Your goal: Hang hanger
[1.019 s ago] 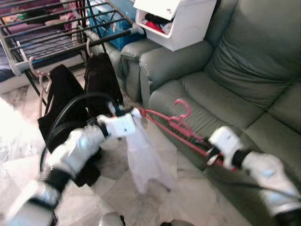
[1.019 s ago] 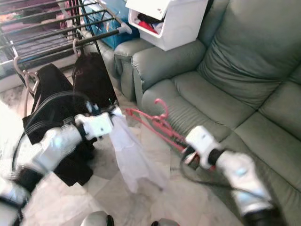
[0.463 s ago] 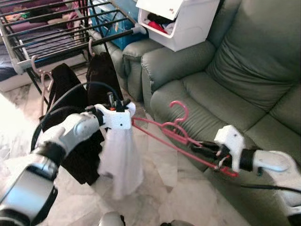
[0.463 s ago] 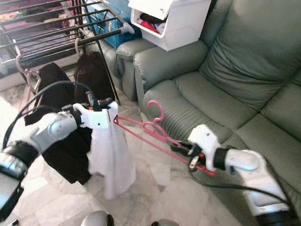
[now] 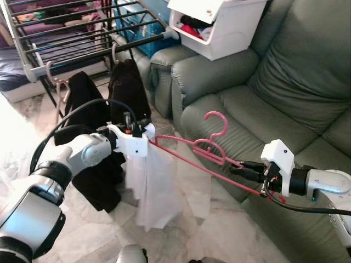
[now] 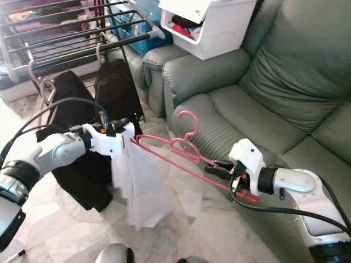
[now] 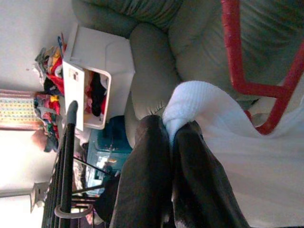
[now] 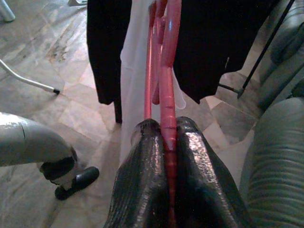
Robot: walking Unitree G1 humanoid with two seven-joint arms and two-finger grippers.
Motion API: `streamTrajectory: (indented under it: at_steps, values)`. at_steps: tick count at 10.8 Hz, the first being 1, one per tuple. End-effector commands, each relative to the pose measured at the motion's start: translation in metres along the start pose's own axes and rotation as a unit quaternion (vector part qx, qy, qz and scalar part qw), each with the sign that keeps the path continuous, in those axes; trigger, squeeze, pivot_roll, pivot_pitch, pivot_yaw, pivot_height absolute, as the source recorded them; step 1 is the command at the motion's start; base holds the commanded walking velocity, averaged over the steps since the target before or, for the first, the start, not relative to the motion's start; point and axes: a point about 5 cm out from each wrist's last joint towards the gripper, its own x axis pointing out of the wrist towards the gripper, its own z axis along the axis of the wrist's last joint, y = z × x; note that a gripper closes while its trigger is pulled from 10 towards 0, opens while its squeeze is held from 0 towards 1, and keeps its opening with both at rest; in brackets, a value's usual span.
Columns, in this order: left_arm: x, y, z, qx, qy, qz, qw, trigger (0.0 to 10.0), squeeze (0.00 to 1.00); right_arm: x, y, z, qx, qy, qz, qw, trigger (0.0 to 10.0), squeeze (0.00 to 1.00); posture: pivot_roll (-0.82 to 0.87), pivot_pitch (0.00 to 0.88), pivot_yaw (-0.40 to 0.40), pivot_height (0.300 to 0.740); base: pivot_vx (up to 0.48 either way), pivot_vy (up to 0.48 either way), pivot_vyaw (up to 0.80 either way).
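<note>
Hanger spans level between both arms, below and right of the drying rack: left gripper pinches its white garment, nearer the rack; right gripper clamps the far end.

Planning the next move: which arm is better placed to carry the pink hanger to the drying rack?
Left. Its tool, shut on the white garment, is nearer the drying rack. The right tool grips the pink hanger by the sofa.

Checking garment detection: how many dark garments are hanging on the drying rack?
2. One black garment hangs nearer the robot's left; the other hangs beside it, toward the sofa. More may be hidden behind the left arm.
</note>
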Motion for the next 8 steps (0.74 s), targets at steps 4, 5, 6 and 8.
streamTrajectory:
  at_steps: [4, 5, 6, 8]
  values:
    - [0.007, 0.016, 0.012, 0.004, -0.048, 0.051, 0.998, 10.0, 0.0, 0.009, -0.006, -0.002, -0.036, -0.003, -0.047, 0.998, 10.0, 0.0, -0.07, 0.0, 0.016, 0.74, 0.0, 0.0, 0.0]
    - [0.005, 0.012, 0.008, 0.01, -0.036, 0.043, 0.998, 10.0, 0.0, 0.01, 0.001, -0.004, -0.031, 0.001, -0.023, 0.999, 10.0, 0.0, -0.06, 0.0, 0.016, 0.74, 0.0, 0.0, 0.0]
    - [0.001, 0.006, -0.007, 0.022, 0.016, 0.027, 0.999, 10.0, 0.0, 0.004, 0.004, -0.005, -0.021, 0.017, 0.006, 1.0, 10.0, 0.0, -0.07, 0.0, 0.018, 0.74, 0.0, 0.0, 0.0]
    - [-0.003, 0.001, -0.015, 0.024, 0.046, 0.017, 0.998, 10.0, 0.0, -0.015, -0.011, -0.016, -0.042, 0.072, -0.015, 0.996, 10.0, 0.0, -0.07, 0.0, 0.018, 0.74, 0.0, 0.0, 0.0]
